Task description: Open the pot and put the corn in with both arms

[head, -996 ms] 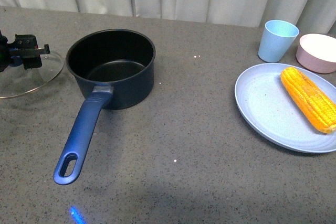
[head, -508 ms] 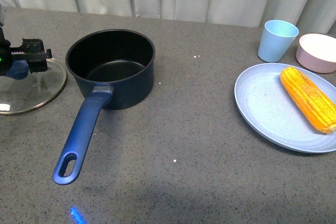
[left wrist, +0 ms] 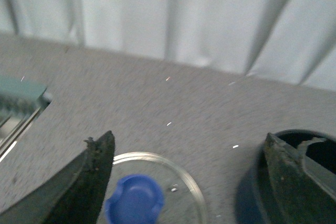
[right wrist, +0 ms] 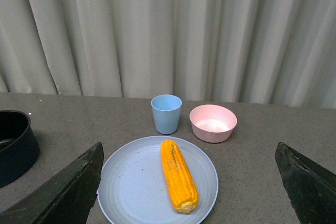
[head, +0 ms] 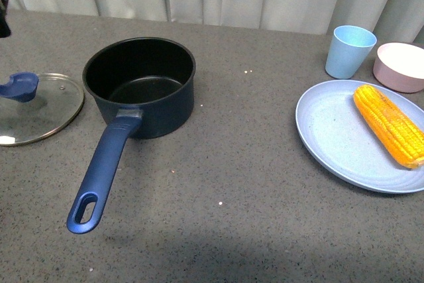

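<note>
Step in hand: the pot is standing open, with its glass lid lying flat on the table just to its left, so by my reading the corn is coming up next.
Left end effector: it is hanging above the lid's blue knob with its fingers spread wide, gripping nothing and clear of the knob.
Right end effector: it is gaping wide and carrying nothing, hovering short of the plate and well above it.
Where the corn is: it is resting on the pale blue plate at the table's right side, near the blue cup and the pink bowl.
Corn from the right end effector: it is lying ahead and below, roughly centred between the two fingers.
Corn's long axis: it is running almost straight away from the right wrist camera, one end pointing toward the cup and the other toward the plate's near rim, so the fingers are straddling it crosswise.
Nearer arm: the right one is plainly the closer; the left is working at the far left edge.
Pot from the corn: it is sitting well apart to the left, its handle pointing back toward the robot and slightly left.
</note>
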`<state>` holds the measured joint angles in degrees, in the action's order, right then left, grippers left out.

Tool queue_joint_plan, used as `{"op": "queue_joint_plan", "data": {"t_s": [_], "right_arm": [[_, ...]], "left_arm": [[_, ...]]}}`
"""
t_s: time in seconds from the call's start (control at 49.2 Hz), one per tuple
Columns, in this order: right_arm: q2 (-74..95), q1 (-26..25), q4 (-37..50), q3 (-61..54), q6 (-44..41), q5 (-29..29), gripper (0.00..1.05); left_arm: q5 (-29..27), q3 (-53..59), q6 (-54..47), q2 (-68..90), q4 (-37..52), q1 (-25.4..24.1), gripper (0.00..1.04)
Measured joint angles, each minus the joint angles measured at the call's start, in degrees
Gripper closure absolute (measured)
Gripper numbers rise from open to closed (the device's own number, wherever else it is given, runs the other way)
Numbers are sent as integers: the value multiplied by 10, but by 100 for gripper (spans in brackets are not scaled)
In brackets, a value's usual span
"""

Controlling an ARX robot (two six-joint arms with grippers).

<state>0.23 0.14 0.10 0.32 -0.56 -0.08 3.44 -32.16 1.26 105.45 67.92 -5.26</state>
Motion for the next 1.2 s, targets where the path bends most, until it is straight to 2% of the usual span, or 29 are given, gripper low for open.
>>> {"op": "queue_joint_plan", "data": {"t_s": [0.081,0.224,0.285,0.386,0.488,1.2], "right_arm": [[0,0,0,0,0,0,9],[0,0,0,0,0,0,9],[0,0,0,0,0,0,9],[0,0,0,0,0,0,9],[0,0,0,0,0,0,9],[0,0,0,0,0,0,9]], "left_arm": [[9,65,-3,-55,52,6,36],[6,122,-6,-119,57,12,56],[0,155,-7,-153,50,16,71],[-19,189,-8,-200,33,31,89],[-33,205,-7,-263,-22,46,101],[-34,303,-10,-562,-212,52,101]]}}
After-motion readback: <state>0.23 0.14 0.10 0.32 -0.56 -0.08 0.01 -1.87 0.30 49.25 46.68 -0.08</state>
